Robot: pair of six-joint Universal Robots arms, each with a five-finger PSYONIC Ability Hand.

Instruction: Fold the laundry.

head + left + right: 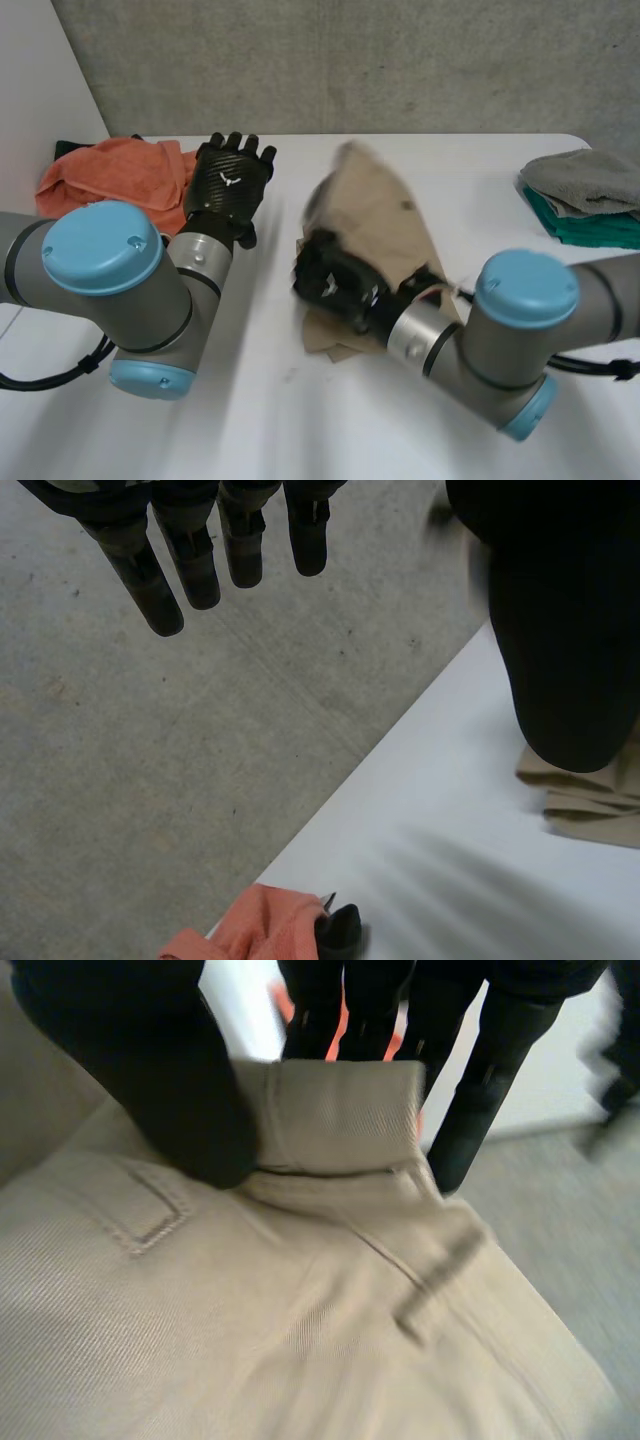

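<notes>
The right hand (150,1070) pinches the tan pants (300,1310) at the waistband, thumb against fingers. The pants stretch long, away past its fingertips. The left hand (230,182) has straight fingers, holding nothing

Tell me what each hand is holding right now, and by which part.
Right hand pinches the beige garment at its waistband; left hand is open, holding nothing.

Head camera: behind and between the arms, looking down on the white table (270,420). Left wrist camera: raised, facing grey concrete (150,780), sharing the crumpled orange towel (262,927) with the head view. Right wrist camera: close against the beige twill garment (300,1310), common to all views.
</notes>
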